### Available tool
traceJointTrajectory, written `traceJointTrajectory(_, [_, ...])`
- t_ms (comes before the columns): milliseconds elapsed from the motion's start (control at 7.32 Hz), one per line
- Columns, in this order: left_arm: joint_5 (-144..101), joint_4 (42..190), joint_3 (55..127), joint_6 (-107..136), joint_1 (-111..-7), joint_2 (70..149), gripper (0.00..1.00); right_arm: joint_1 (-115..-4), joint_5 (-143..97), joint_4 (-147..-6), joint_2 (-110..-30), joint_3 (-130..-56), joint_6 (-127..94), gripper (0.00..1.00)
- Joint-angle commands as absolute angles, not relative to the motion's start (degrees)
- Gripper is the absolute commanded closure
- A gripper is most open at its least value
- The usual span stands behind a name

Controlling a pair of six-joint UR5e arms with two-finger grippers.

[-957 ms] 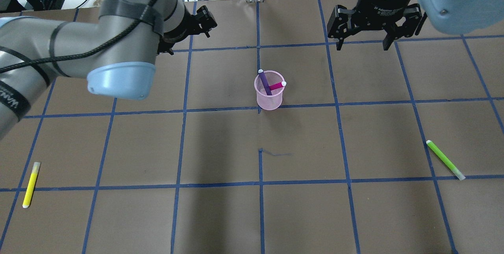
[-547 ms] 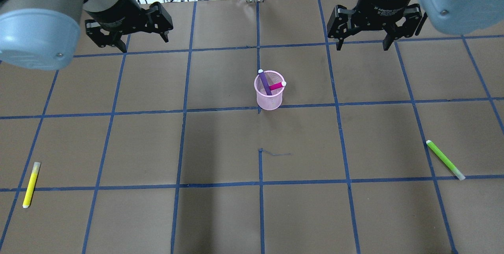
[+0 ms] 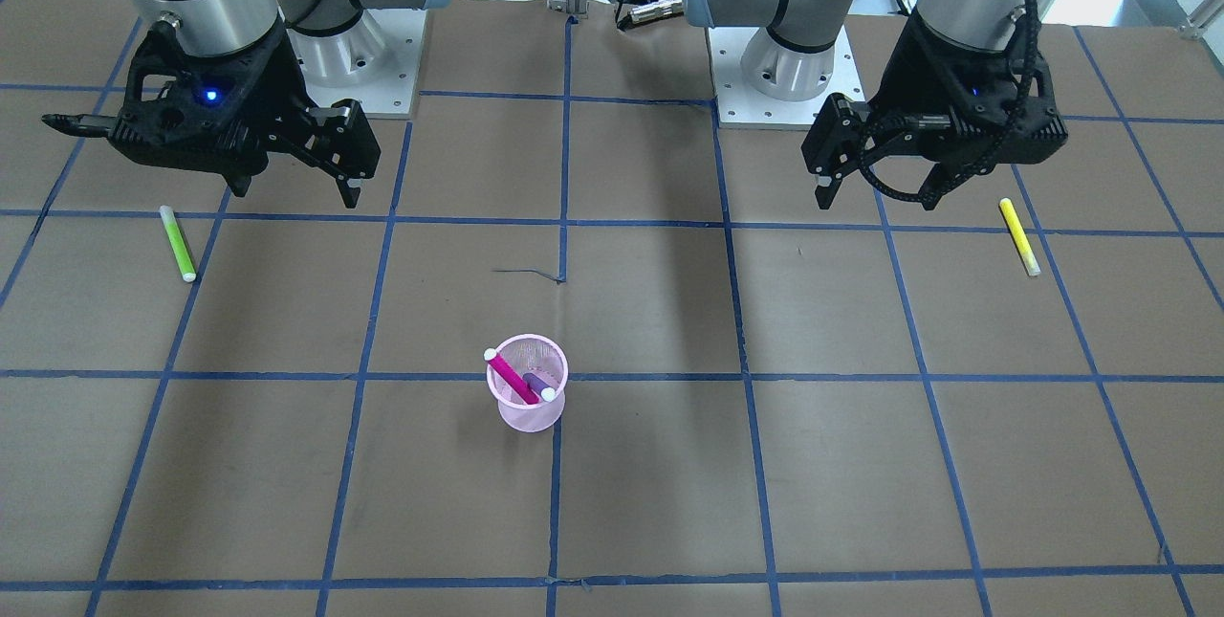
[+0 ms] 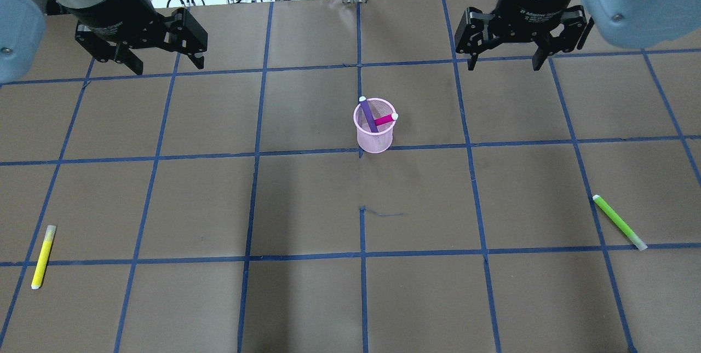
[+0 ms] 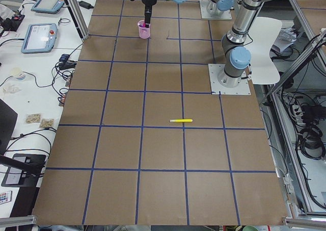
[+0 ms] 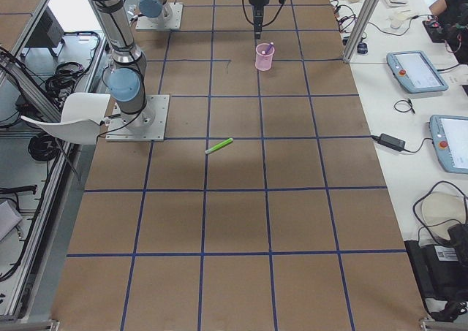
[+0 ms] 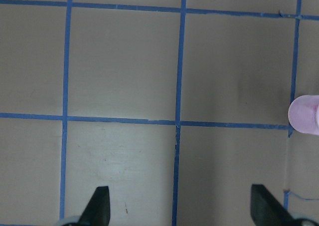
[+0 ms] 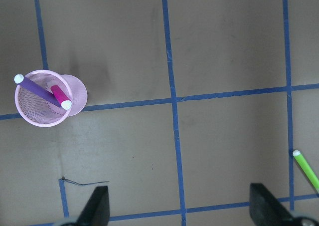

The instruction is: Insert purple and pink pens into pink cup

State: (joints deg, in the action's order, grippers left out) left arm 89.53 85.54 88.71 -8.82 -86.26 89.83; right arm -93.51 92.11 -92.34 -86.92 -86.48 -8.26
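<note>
The pink mesh cup (image 4: pixel 374 135) stands upright near the table's middle. The purple pen (image 4: pixel 368 115) and the pink pen (image 4: pixel 385 119) both stand inside it and lean on its rim. The right wrist view shows the cup (image 8: pixel 30 113) with both pens in it. The left wrist view shows only the cup's edge (image 7: pixel 305 115). My left gripper (image 4: pixel 167 65) is open and empty, high at the back left, far from the cup. My right gripper (image 4: pixel 504 65) is open and empty at the back right.
A yellow pen (image 4: pixel 42 257) lies at the front left. A green pen (image 4: pixel 620 222) lies at the right and also shows in the right wrist view (image 8: pixel 306 168). The brown table cover has blue tape grid lines. Cables lie beyond the far edge.
My left arm has swung left and back, away from the cup, and its open gripper now hangs at the back left. The right arm, cup and pens have not moved.
</note>
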Motion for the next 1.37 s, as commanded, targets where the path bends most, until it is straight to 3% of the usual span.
traceJointTrajectory(0, [89.5,86.9,88.6,-12.6,-85.7,89.5,0.0,-93.5,92.1,-92.3,-86.8,-86.5,-8.3,0.0])
traceJointTrajectory(683, [89.0,91.2,88.6,1.2,-85.3,88.6,0.0,-93.6,92.2,-92.4,-86.4,-86.5,-8.3,0.0])
traceJointTrajectory(1230, [88.9,85.5,89.2,1.2,-85.5,89.7,0.0,-93.7,91.8,-92.3,-86.2,-86.5,-8.3,0.0])
